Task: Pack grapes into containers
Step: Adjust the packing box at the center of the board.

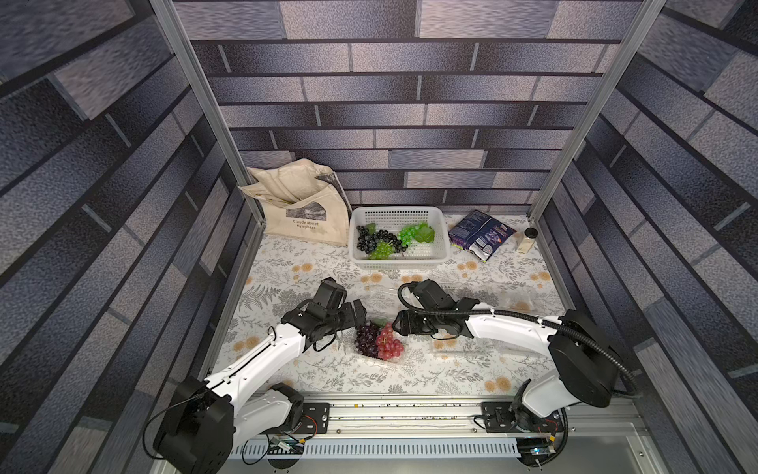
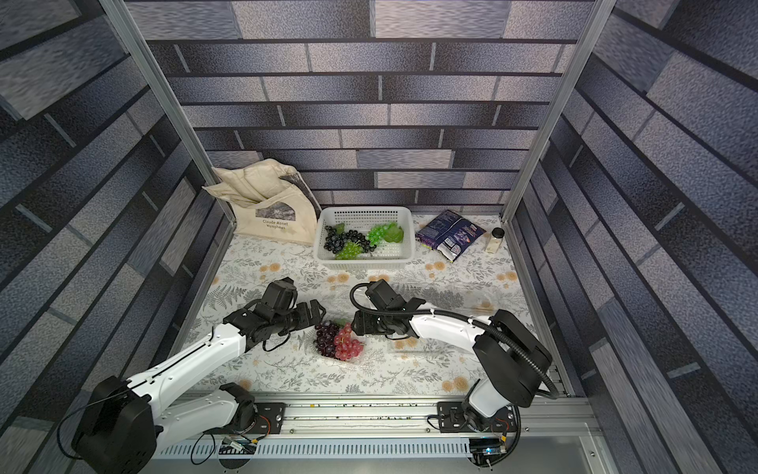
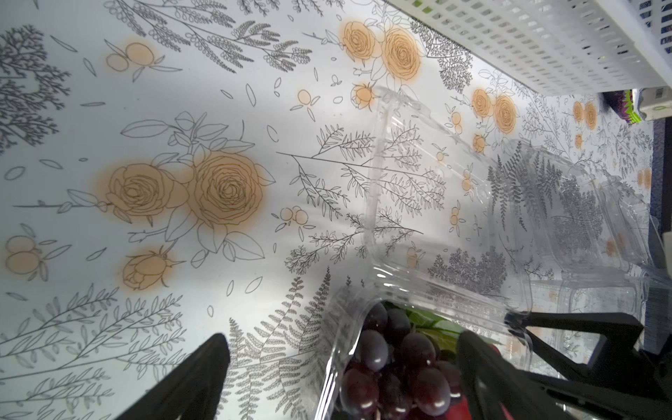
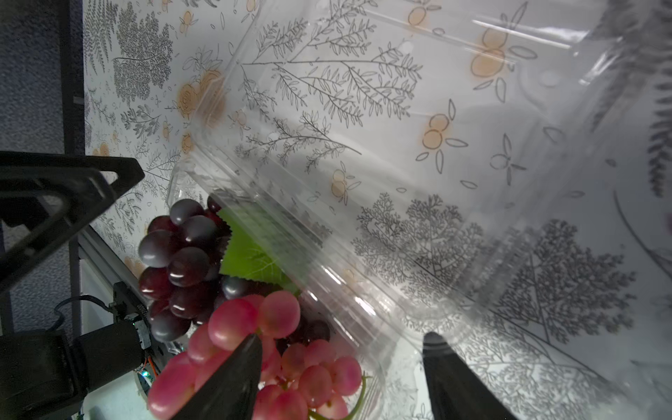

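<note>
Glossy plastic grapes [image 4: 189, 262], clear smooth plastic container [image 4: 320, 251].

Top views overlook everything; wrist cameras closely share grapes [image 3: 400, 367] [image 4: 182, 262].

Floral table [image 1: 430, 371] bears tote bag [image 1: 305, 215], basket [image 1: 397, 212], packet [image 1: 480, 236], jar [image 1: 527, 240], containers [image 3: 400, 189].

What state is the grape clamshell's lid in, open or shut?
Open: clear lid folded back off the clamshell; purple grapes and red grapes uncovered.
</note>
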`<state>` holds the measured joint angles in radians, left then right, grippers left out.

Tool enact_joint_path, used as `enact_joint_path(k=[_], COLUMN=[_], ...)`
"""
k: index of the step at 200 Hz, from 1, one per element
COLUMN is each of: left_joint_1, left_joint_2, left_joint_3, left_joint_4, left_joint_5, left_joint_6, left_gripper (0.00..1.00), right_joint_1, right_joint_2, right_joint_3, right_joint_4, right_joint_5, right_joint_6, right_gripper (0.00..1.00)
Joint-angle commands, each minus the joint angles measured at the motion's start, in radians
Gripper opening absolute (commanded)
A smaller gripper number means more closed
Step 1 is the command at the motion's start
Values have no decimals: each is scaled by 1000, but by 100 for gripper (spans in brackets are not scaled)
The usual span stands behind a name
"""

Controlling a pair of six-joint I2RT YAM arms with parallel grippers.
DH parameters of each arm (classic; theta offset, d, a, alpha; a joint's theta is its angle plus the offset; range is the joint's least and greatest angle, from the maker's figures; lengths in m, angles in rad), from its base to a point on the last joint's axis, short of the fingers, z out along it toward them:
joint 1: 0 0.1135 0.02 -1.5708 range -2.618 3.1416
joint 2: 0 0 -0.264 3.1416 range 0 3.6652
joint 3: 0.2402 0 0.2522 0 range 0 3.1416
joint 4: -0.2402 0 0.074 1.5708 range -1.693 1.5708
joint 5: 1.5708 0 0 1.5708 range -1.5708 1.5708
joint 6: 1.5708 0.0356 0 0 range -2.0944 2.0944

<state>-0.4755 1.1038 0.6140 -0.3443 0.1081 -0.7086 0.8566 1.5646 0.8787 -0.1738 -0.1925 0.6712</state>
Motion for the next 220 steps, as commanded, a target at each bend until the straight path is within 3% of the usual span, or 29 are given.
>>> enact_joint_path(k=[1, 76, 220], left_joint_1=[13, 95, 106], left_joint_2=[-23, -5, 293], left_joint_3=[-10, -1, 98], left_joint_4=[-26, -3, 208], left_joint_5=[8, 36, 108], left_joint_6=[25, 61, 60], left_gripper=[100, 100, 99], right_joint_1=[-12, -72, -184], right_joint_2=[29, 78, 226], right_joint_3=[60, 70, 112], right_joint_4=[24, 90, 281], right_joint_5=[4, -51, -202], right_joint_6=[-26, -66, -83], right_gripper=[72, 73, 76])
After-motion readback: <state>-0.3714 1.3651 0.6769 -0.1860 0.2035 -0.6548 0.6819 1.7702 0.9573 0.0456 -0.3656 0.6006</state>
